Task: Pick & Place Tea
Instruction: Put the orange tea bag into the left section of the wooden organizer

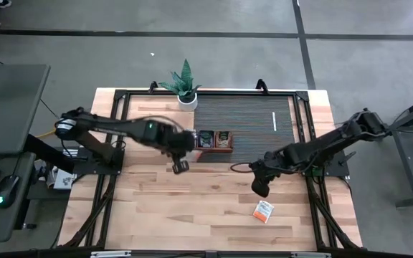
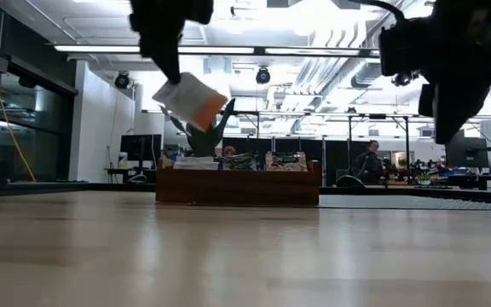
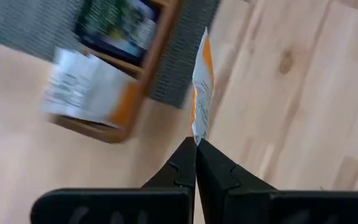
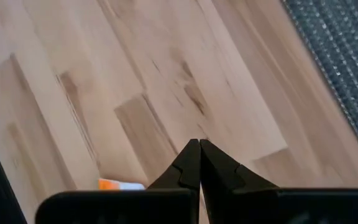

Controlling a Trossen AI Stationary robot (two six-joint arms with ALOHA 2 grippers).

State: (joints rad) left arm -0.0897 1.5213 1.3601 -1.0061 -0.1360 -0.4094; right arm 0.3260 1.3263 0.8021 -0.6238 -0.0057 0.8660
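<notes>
Fingers of the left gripper [image 3: 195, 144] are pressed together on the lower edge of a white-and-orange sachet [image 3: 201, 93], which stands up from the tips edge-on in the left wrist view; in the low view we see the same packet hanging tilted in the air above the table, clear of the wood. From above we place this gripper just beside the left end of the wooden tray [image 1: 214, 152], over bare planks, with the tray's near wall close by. The right gripper [image 1: 259, 188] has its fingers closed flat against each other with nothing between them, and it hangs over open table to the right of the tray. A second white-and-orange sachet [image 1: 264, 211] lies flat on the table [image 1: 156, 208] just in front of the right gripper, apart from it, toward the front right of the planks; a sliver of its orange edge shows in the right wrist view beside the fingers. The tray sits on the front edge of a dark ribbed mat [image 1: 242, 118], and we see dark green sachets [image 1: 214, 138] lying flat in its compartments, plus a white-and-orange packet lying in the end compartment in the left wrist view. We find wide bare wood in front of the tray and between the two arms. A potted plant [image 1: 183, 84] stands at the mat's far left corner. We cannot read the print on any sachet; the labels are only blocks of colour and small blurred lines
</notes>
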